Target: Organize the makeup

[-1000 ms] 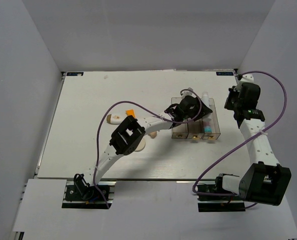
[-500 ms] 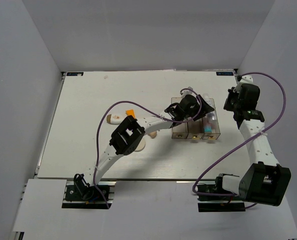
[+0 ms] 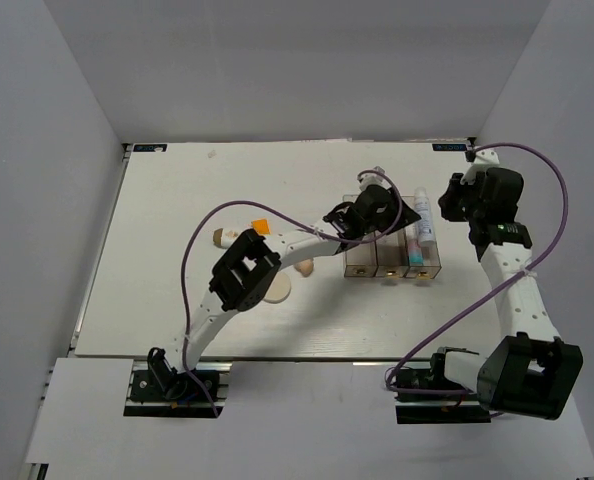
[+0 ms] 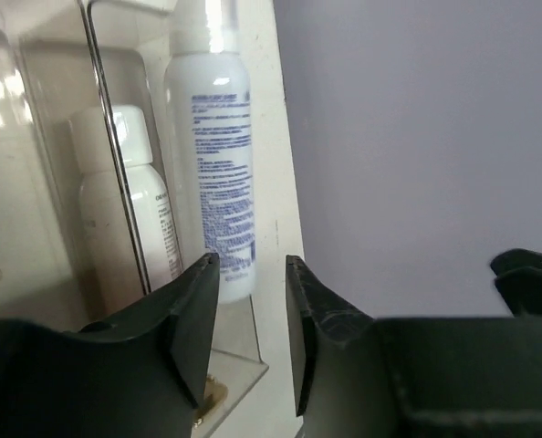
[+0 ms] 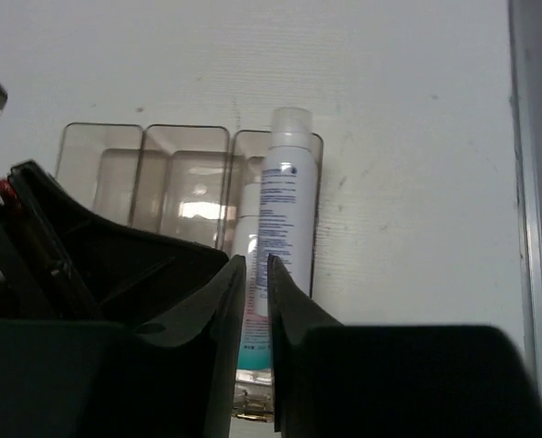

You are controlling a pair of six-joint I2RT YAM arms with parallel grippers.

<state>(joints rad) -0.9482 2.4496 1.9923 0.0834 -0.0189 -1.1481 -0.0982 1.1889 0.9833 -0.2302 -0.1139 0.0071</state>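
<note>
The pink-white-blue bottle [image 3: 424,226] lies along the right compartment of the clear organizer [image 3: 362,262], cap toward the far side. In the left wrist view the bottle [image 4: 213,173] stands just beyond my left gripper [image 4: 253,274], whose jaws are open with nothing between them. That left gripper [image 3: 402,213] hovers over the organizer's middle. My right gripper [image 3: 447,208] hangs to the right of the organizer. Its jaws [image 5: 257,266] are a slit apart and hold nothing, and the bottle [image 5: 285,196] shows behind them. A round beige puff [image 3: 275,287], a peach sponge [image 3: 220,238] and an orange tube [image 3: 260,226] lie to the left.
The left arm's links and purple cable [image 3: 227,215] cross above the loose makeup. A second peach sponge [image 3: 304,267] peeks out beside the arm. The white table [image 3: 177,190] ends at grey walls on three sides, and the right wall is close to the right gripper.
The left gripper has risen a little, and the bottle now shows full length in the right compartment. The right gripper has edged toward the organizer and parted its jaws a little.
</note>
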